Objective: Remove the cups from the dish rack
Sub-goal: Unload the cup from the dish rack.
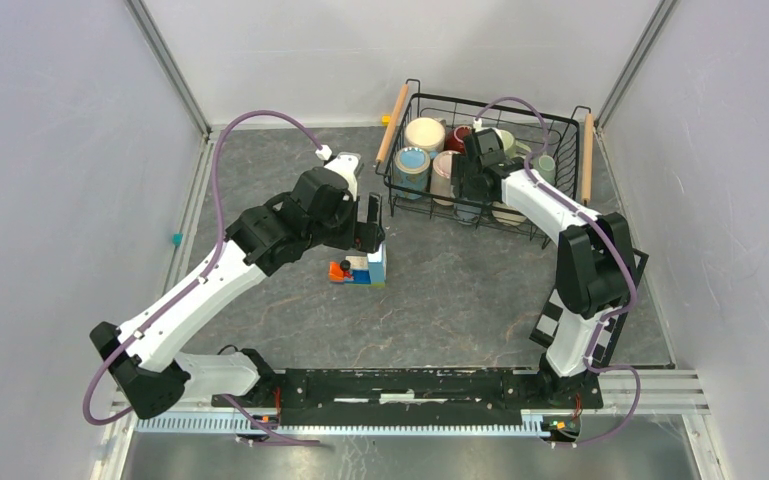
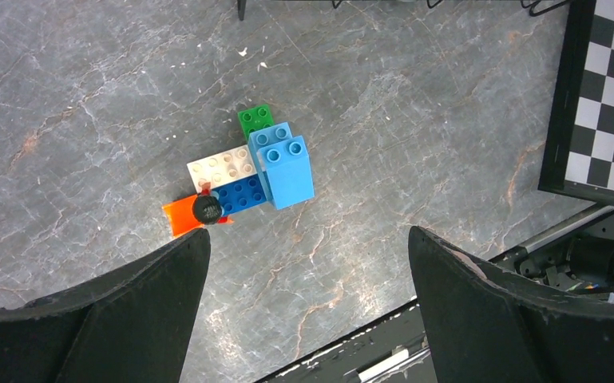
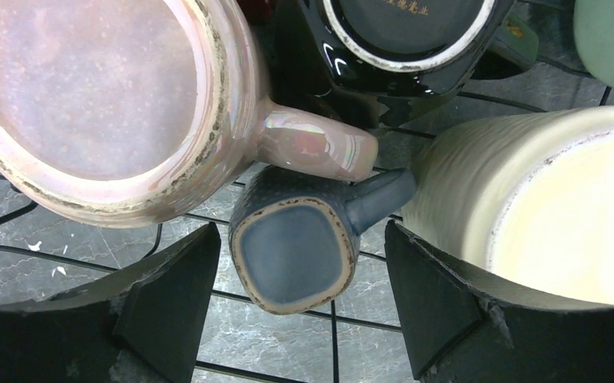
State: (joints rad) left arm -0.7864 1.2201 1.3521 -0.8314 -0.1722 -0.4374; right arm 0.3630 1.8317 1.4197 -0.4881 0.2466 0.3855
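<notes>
The right gripper's two black fingers [image 3: 168, 303] fill the bottom of its wrist view, spread apart, with the right gripper [image 3: 299, 239] down inside the dish rack [image 1: 440, 97], which stands at the back of the table [image 1: 460, 290], just right of centre. Between the fingers sits a grey-blue mug [image 3: 294, 251], its squarish base turned up toward the camera and its handle pointing toward a cream ribbed mug [image 3: 527, 199] just beside it. A narrow gap shows on either side of the grey-blue mug, so nothing is clamped yet. A pink-beige mug [image 3: 96, 96], also base up, crowds in from the left, and its handle lies across the top of the grey-blue one. A dark glazed mug [image 3: 407, 32] sits beyond. This looks like the approach to a pick, with the rack full and no mug out on the table. The next move probably calls for closing squarely on the grey-blue body, then lifting gently so the overlapping pink handle and the cream wall are not dragged along. The left gripper [image 2: 307, 239] hangs with its fingers wide apart above a cluster of toy bricks [image 2: 247, 179], holding nothing and close to the rack's front left corner.
</notes>
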